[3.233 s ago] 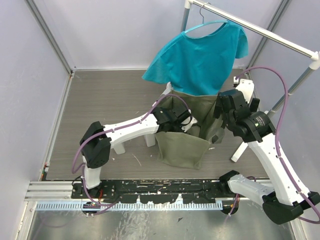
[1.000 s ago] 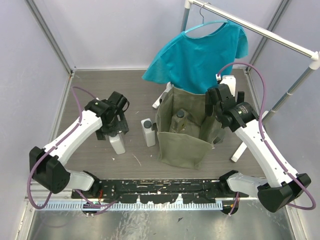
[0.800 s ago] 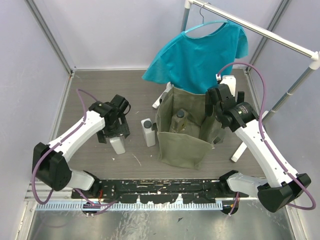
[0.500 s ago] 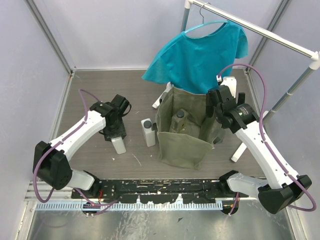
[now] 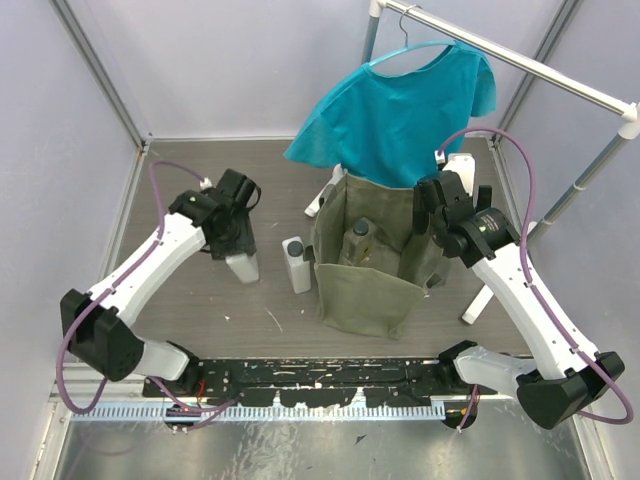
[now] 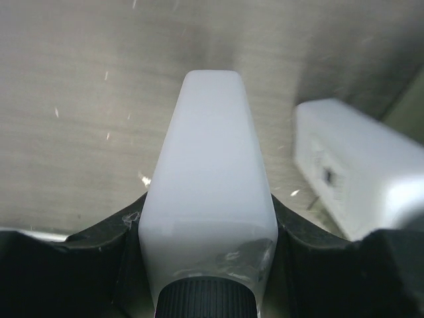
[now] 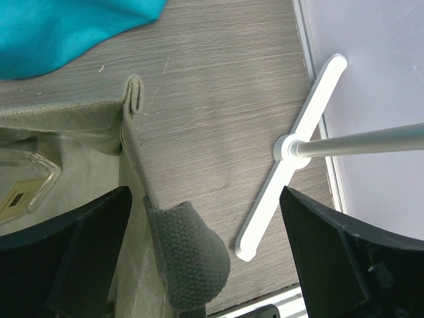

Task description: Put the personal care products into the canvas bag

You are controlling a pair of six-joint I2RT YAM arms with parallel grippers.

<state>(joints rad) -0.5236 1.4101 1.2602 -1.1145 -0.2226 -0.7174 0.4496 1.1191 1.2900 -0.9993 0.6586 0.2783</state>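
Your left gripper (image 6: pixel 209 228) grips the white rectangular bottle (image 6: pixel 207 165) below its dark cap (image 6: pixel 205 299) — long axis upright, apparently off the table (image 6: pixel 79 99) — with the canvas bag (image 5: pixel 365 288) to its right, beyond a second bottle (image 5: pixel 296 264).

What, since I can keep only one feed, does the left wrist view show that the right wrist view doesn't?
Only the left wrist view: the left claw shut on a white bottle, with a second bottle beside it.
Only the right wrist view: the shirt, the rack foot, and the bag rim with a clear bottle inside.
Both: the table. An olive sliver at the left wrist view's right edge may be the bag.
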